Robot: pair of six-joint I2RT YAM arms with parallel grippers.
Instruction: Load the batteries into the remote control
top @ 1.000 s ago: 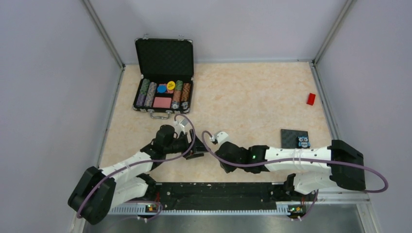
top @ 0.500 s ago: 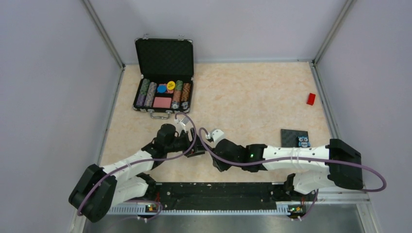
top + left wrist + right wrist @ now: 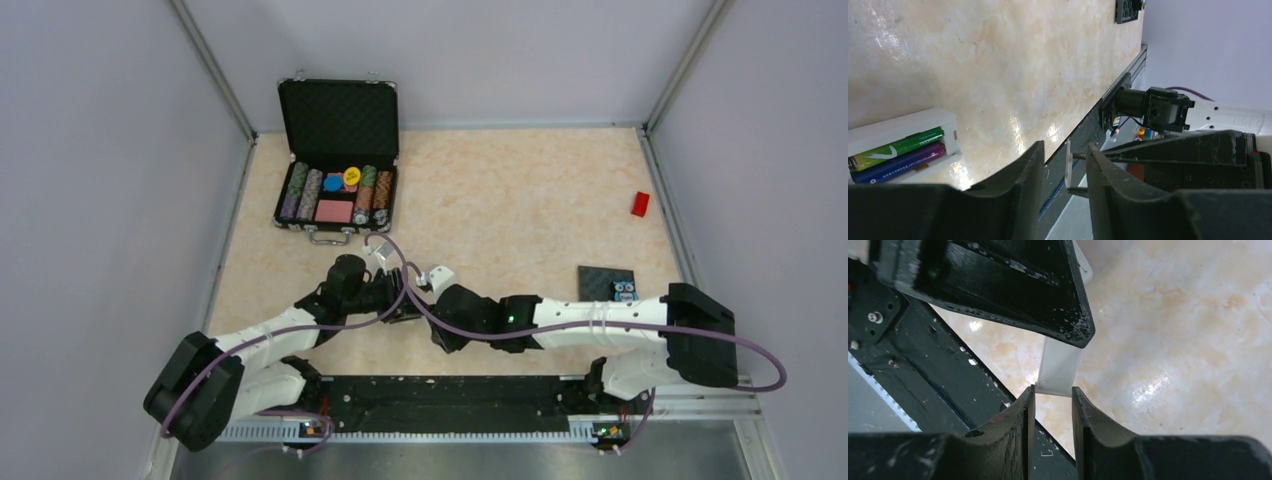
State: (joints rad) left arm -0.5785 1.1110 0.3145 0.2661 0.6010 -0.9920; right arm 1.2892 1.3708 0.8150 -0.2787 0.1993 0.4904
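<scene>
The white remote control [image 3: 898, 127] lies on the table at the left of the left wrist view, back up. The batteries, one green [image 3: 898, 146] and one dark purple [image 3: 900, 161], lie side by side in its recess. My right gripper [image 3: 1053, 390] is shut on the end of a flat white cover plate [image 3: 1059, 365]. That cover plate [image 3: 1068, 165] shows edge-on between the fingers of my left gripper [image 3: 1064, 150], which is open with a gap on each side of it. In the top view both grippers meet near the table's front middle [image 3: 405, 300], hiding the remote.
An open black case of poker chips [image 3: 338, 195] stands at the back left. A small red block [image 3: 640, 203] lies at the far right, and a dark square plate with an owl figure [image 3: 607, 285] sits beside the right arm. A black rail [image 3: 440, 392] runs along the near edge.
My right arm has moved left, bringing the cover plate between the left fingers. The left jaws have narrowed around it.
</scene>
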